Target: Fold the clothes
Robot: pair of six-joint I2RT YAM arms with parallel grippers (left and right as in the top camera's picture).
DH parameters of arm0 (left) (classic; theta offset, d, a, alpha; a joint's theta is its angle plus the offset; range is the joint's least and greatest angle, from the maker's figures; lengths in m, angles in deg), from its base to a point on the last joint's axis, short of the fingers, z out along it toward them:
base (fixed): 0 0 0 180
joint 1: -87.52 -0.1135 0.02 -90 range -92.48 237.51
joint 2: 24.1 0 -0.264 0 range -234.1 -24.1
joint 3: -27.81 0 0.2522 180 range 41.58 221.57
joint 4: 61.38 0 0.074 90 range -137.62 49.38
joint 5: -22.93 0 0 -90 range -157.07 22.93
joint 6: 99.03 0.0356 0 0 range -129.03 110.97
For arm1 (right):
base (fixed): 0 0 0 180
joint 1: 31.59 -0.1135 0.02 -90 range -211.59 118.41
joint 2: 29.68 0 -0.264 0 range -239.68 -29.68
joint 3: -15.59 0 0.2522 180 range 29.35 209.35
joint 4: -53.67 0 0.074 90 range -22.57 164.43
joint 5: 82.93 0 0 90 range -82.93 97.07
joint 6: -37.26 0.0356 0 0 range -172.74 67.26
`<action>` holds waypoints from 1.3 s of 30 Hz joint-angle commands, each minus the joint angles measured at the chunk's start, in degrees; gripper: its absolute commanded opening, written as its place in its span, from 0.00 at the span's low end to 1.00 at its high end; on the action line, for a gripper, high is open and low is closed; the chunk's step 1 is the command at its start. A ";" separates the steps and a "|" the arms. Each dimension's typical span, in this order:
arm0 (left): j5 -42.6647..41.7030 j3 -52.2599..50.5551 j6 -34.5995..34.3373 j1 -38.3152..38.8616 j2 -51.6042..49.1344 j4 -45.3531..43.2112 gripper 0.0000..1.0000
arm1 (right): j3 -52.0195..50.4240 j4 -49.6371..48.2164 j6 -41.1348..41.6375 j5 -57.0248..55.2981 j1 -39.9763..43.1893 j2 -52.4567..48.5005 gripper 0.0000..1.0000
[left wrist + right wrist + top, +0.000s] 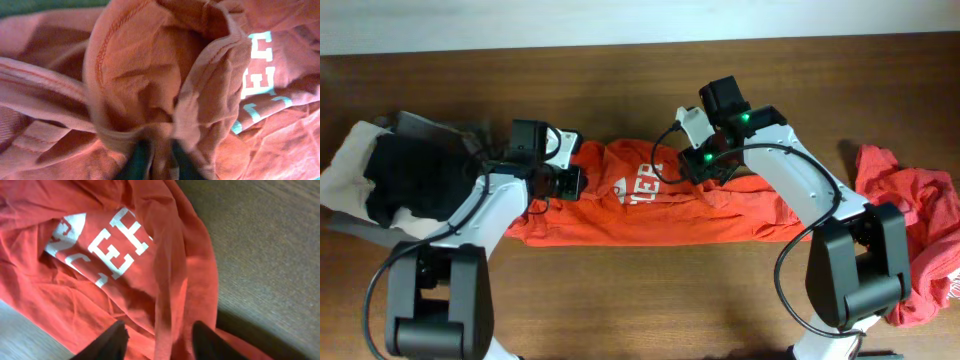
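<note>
Orange-red shirt [620, 215] lying across mid tabletop [640, 300], long axis running L-R. L gripper [160, 162] pinching bunched cloth at its left end; R gripper [160, 342] hovering, jaws apart, straddling a ridge nr the shirt's back edge.

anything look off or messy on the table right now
Nothing is damaged or spilled. The orange-red shirt in the middle lies bunched into a wrinkled band, its white lettering partly folded out of sight. A red garment sits crumpled in a heap at the right end of the table, not yet folded.
</note>
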 commanded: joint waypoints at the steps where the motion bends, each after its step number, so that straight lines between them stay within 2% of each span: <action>1: -1.05 1.29 0.00 -1.16 0.50 1.05 0.01 | 0.11 0.57 -0.70 1.46 -0.31 -0.52 0.40; 9: 3.50 9.73 -0.70 -7.32 9.64 9.92 0.01 | 0.11 2.62 -0.68 1.92 -0.31 -0.52 0.16; 16: 6.49 10.23 -0.22 -8.48 11.52 15.26 0.02 | 0.11 4.09 -0.70 6.69 -0.33 -0.52 0.08; 18: 6.54 10.23 -0.22 -8.48 11.52 16.68 0.05 | 0.11 5.62 -0.72 6.69 -0.33 -0.52 0.06; 20: 6.56 10.23 -0.24 -8.48 11.52 17.90 0.13 | 0.11 7.98 -0.72 6.73 -0.33 -0.52 0.04; 30: 11.56 10.23 -0.33 -8.46 11.52 21.75 0.18 | 0.07 16.57 -5.40 4.94 -4.81 -0.52 0.06; 33: 10.97 10.23 -0.52 -8.33 11.52 21.57 0.18 | 0.07 17.07 -5.40 1.51 -6.47 -0.52 0.20; 36: 6.95 10.23 -0.48 -7.91 11.52 20.00 0.24 | 0.07 17.99 -5.40 -1.27 -7.39 -0.52 0.31; 37: 5.99 10.23 -0.48 -7.65 11.52 19.52 0.28 | 0.07 18.23 -5.40 -2.16 -7.43 -0.52 0.36; 39: 5.55 10.23 -0.42 -6.84 11.52 19.04 0.36 | 0.07 18.12 -4.61 -3.28 -7.41 -0.52 0.38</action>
